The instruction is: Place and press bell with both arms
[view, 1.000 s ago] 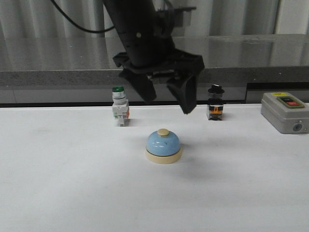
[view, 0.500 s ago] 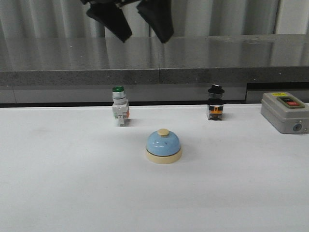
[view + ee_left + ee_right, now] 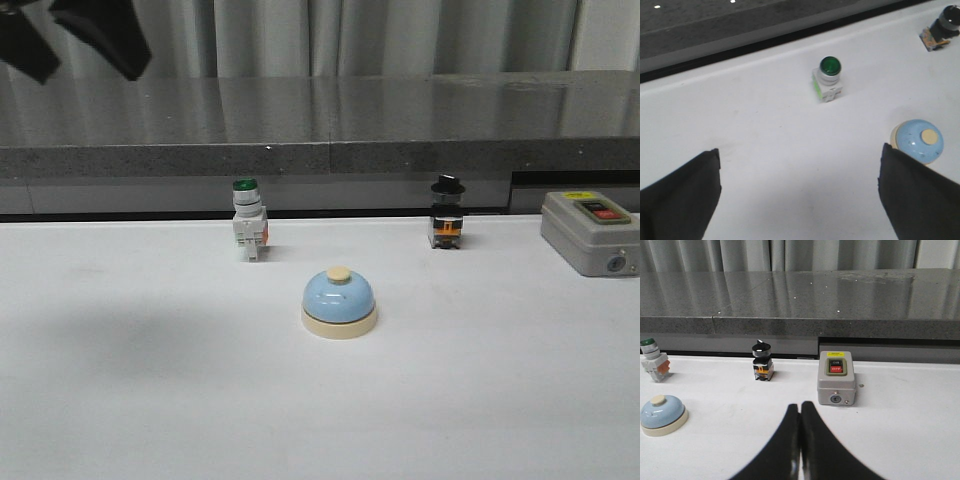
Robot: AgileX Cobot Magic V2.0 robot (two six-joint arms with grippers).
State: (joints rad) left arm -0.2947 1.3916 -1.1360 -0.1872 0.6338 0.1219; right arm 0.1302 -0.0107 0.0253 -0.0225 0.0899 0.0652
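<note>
With the bell (image 3: 339, 302) set near the middle of the table (image 3: 150, 400), the left gripper (image 3: 75, 35) spread wide above the left edge, and the right gripper (image 3: 800, 440) clenched empty, the button could be missed and the bell pushed aside.

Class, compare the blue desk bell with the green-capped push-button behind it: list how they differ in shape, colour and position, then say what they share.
Shape: the bell is a low, wide dome; the push-button is a tall, narrow post.
Colour: the bell is light blue over a cream base; the push-button has a white body and a green cap.
Position: the bell sits nearer the camera; the push-button stands further back and to the left.
Both stand upright and untouched on the white table.
</note>
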